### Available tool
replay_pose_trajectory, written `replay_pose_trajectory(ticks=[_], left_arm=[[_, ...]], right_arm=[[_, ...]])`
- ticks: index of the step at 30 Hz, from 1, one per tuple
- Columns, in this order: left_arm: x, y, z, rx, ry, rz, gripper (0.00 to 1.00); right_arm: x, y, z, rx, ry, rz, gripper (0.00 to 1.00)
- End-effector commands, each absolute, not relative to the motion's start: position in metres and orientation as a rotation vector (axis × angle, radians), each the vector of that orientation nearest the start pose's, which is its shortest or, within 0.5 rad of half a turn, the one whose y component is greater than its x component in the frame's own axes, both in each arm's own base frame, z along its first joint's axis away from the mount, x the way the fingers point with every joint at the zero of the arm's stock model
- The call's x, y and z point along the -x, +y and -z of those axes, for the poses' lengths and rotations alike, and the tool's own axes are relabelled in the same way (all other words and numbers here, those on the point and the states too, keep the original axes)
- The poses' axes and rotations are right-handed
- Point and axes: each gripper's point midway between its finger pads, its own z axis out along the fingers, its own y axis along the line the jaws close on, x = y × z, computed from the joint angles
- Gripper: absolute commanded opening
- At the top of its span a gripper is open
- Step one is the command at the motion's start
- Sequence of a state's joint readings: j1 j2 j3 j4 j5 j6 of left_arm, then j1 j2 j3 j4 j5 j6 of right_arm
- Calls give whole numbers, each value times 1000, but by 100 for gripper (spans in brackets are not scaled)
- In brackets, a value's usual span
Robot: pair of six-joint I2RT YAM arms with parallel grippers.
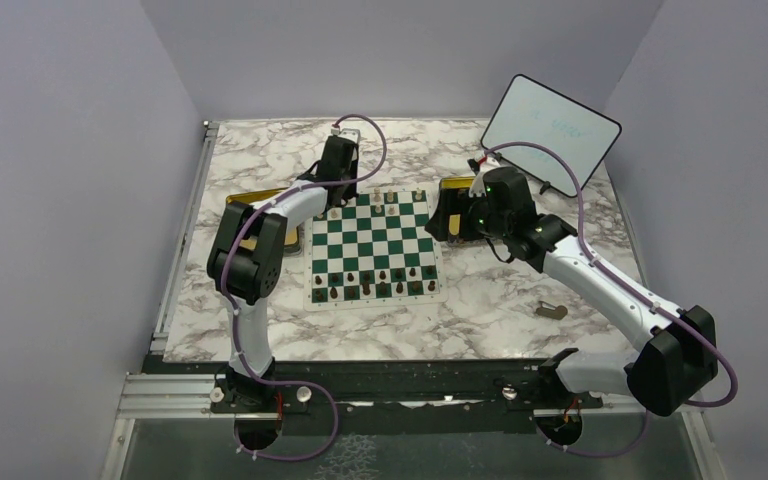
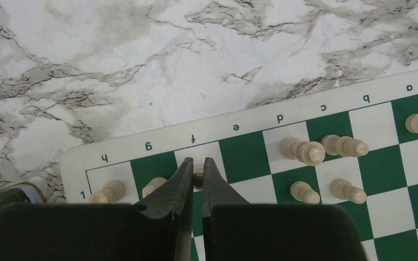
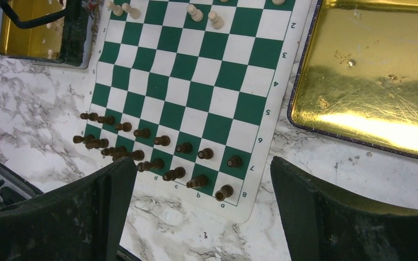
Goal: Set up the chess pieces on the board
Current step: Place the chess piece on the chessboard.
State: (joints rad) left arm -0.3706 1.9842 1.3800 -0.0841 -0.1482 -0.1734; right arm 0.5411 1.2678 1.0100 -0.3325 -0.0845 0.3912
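Marble-patterned table carries the green-and-white board, flanked by left gold tray and right gold tray. White panel stands far right; small tan object lies near right.

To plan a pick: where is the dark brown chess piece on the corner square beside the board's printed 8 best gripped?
Probably grip the dark brown corner piece around its upper stem, from above: it stands upright, with neighbours close on two sides.

Top external: high, behind arm bases, tilted down and forward; whole marble table and board in frame, far off.
Left wrist: very near, looking down past left gripper at board's lettered edge and cream pieces.
Right wrist: higher, looking down between right gripper fingers; most of board, gold tray.
Board shared by all three views.
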Motion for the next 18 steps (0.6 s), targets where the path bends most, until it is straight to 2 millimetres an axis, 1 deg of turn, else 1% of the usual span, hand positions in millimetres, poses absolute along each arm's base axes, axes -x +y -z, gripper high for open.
replay_pose_trajectory(ticks=[1, 10, 15, 18], left_arm=[[-500, -176, -66, -161, 2237, 117, 8], [-499, -177, -60, -165, 2237, 130, 9], [-498, -175, -55, -163, 2247, 118, 22], [-497, -175, -58, -164, 2245, 118, 29]], right_arm=[[-315, 216, -199, 212, 2196, -580, 99], [-315, 214, -200, 213, 2196, -566, 99], [-315, 213, -199, 213, 2199, -561, 99], [-315, 213, -200, 215, 2197, -561, 99]])
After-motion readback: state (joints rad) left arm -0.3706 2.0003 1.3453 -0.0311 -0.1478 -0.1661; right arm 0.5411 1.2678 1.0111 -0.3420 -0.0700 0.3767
